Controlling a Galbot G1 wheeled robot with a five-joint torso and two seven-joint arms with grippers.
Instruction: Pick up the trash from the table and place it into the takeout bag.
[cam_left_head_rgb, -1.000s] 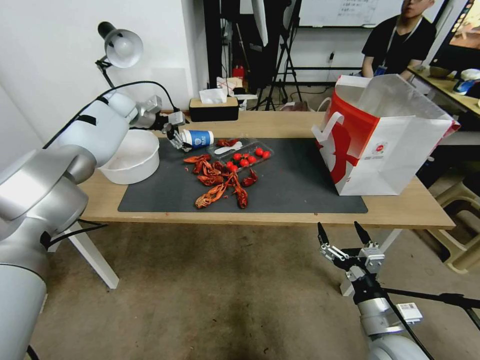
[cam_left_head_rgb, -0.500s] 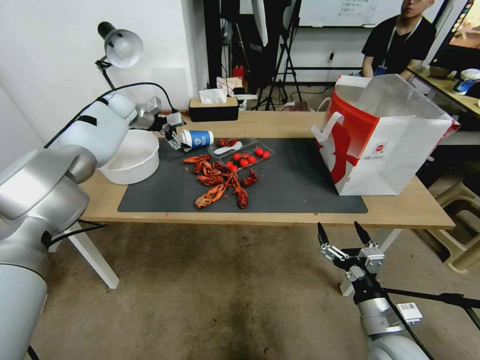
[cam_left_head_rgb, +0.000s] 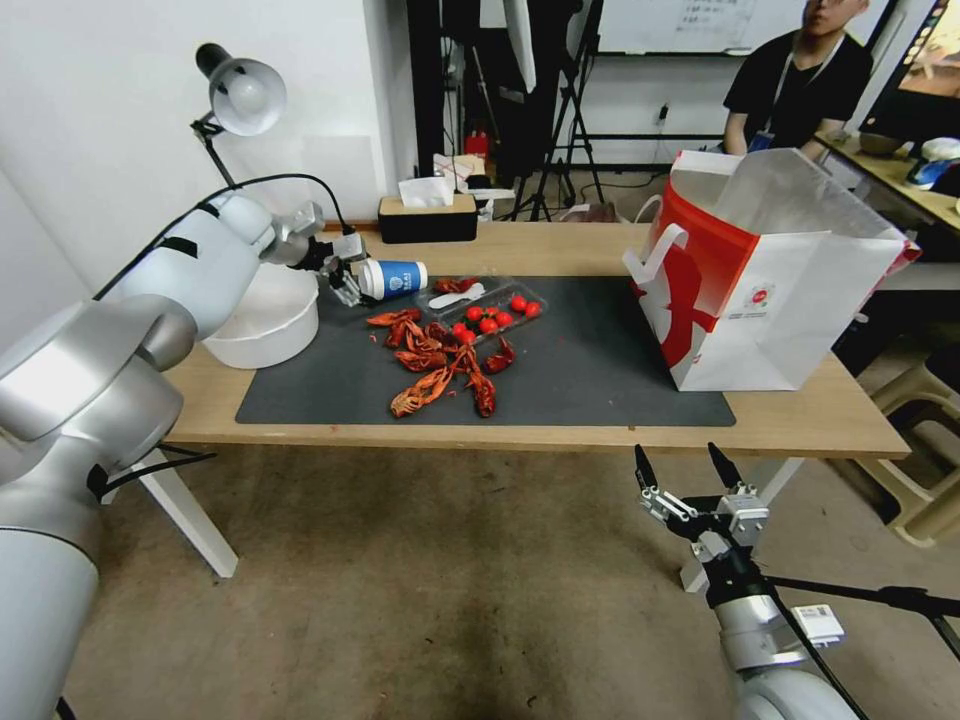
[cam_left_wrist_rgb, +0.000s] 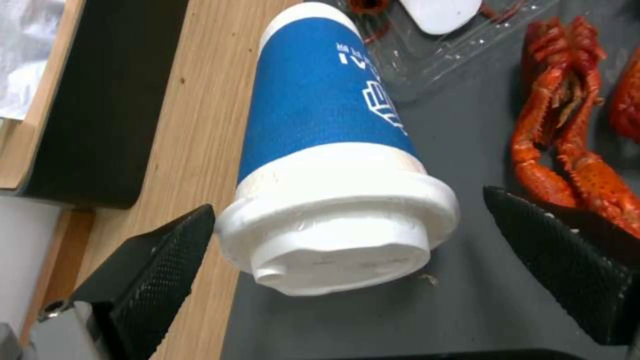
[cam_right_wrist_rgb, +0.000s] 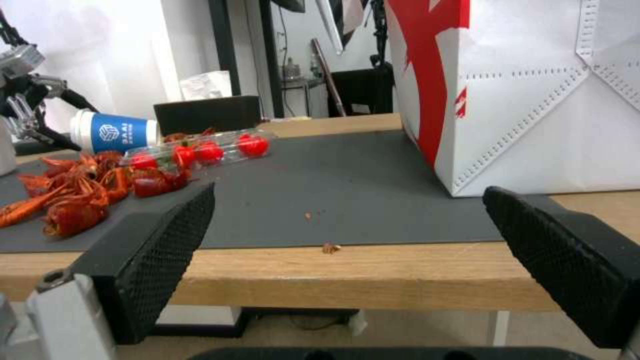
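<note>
Nearest, the right tool (cam_left_head_rgb: 690, 468) waits wide open and empty below the desk (cam_left_head_rgb: 560, 436) edge. Farther, the crayfish shells (cam_left_head_rgb: 437, 362) lie on the grey mat (cam_left_head_rgb: 590, 375). At the far left, the left tool (cam_left_wrist_rgb: 347, 235) stands wide open around the lid end of the blue-and-white paper cup (cam_left_wrist_rgb: 327, 125), which lies on its side; one finger seems just at the lid. The step in hand looks like grasping the cup; next it must close, lift, and carry it to the takeout bag (cam_left_head_rgb: 790, 300).
</note>
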